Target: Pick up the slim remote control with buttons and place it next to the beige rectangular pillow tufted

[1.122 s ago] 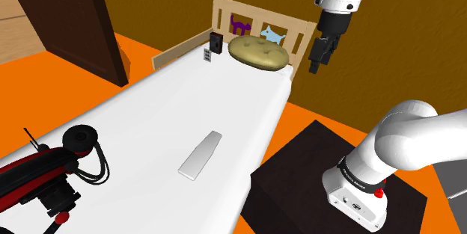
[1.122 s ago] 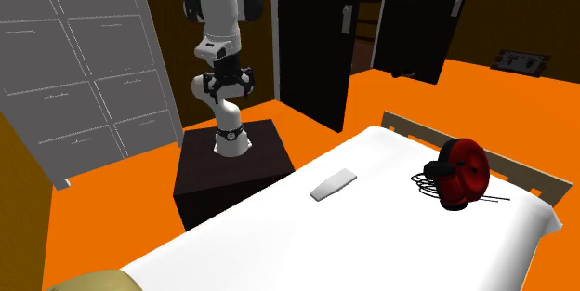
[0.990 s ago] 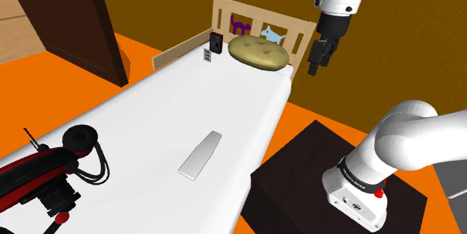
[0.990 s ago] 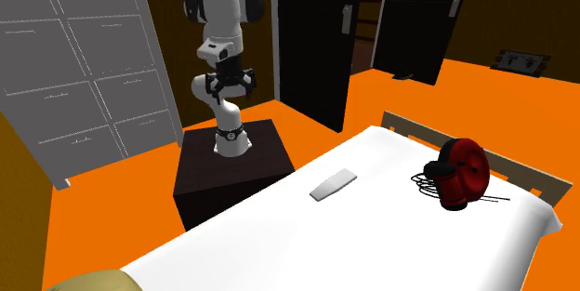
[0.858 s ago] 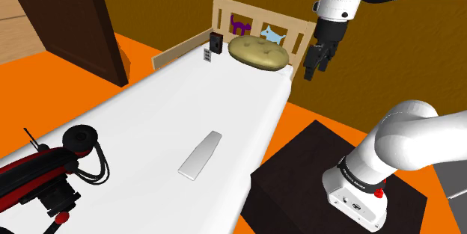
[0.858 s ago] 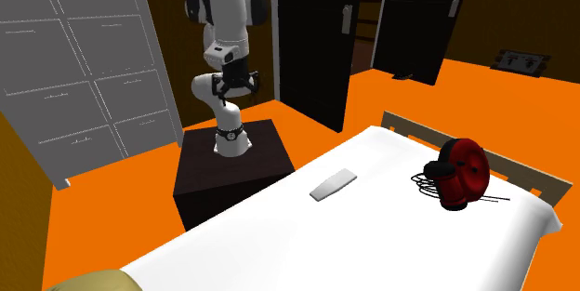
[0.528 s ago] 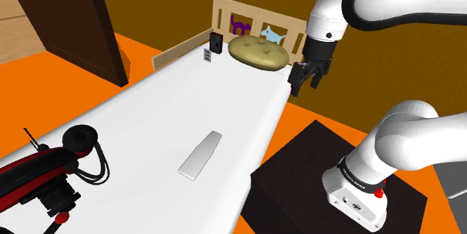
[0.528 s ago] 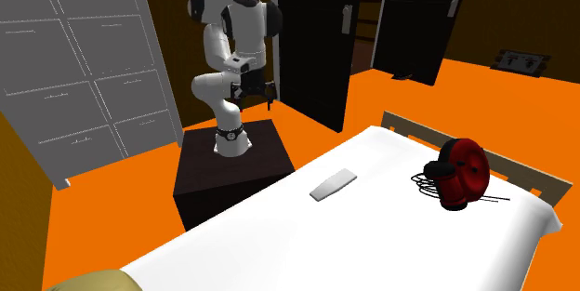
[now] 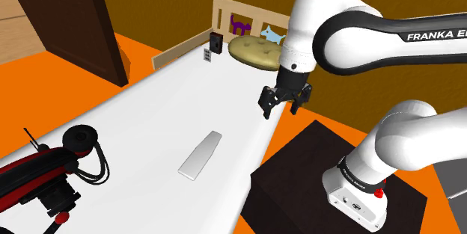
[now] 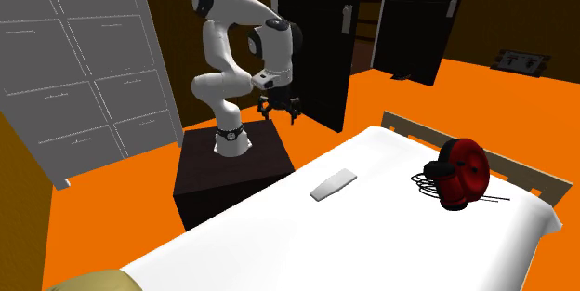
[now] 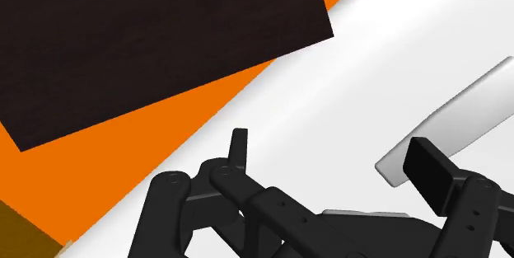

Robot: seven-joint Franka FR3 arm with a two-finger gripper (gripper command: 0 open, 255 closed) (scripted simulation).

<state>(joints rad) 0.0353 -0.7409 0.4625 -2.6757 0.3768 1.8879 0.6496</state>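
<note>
gripper [image 9: 280, 110]: hangs over the bed's [image 9: 150, 113] long edge on the stand's side, pointing down; along that edge it sits between pillow and remote; touching nothing
fingers [image 11: 239, 145]: spread wide; nothing between them
remote [image 9: 200, 155]: slim, pale grey, flat on the white mattress; near the stand-side edge, about mid-length of the bed; long axis roughly along the bed; buttons too small to make out
remote vs gripper: apart; in the wrist view one end of the remote [image 11: 457, 120] shows just past one fingertip, not clasped
pillow [image 9: 259, 52]: olive-beige, tufted, flat against the headboard [image 9: 224, 12]; well apart from the remote
headboard: pale wood, purple and light-blue cat shapes in the slats
other items: small black box [image 9: 215, 43] upright just beside the pillow, on the shoulder view's left; red-and-black device [image 9: 37, 176] with black cables at the opposite end of the bed
stand [image 9: 299, 165]: dark brown box on the orange floor [image 10: 112, 205], right beside the bed
second exterior view: gripper [image 10: 278, 117] above the stand's corner nearest the bed; remote [image 10: 333, 184] near the mattress edge
</note>
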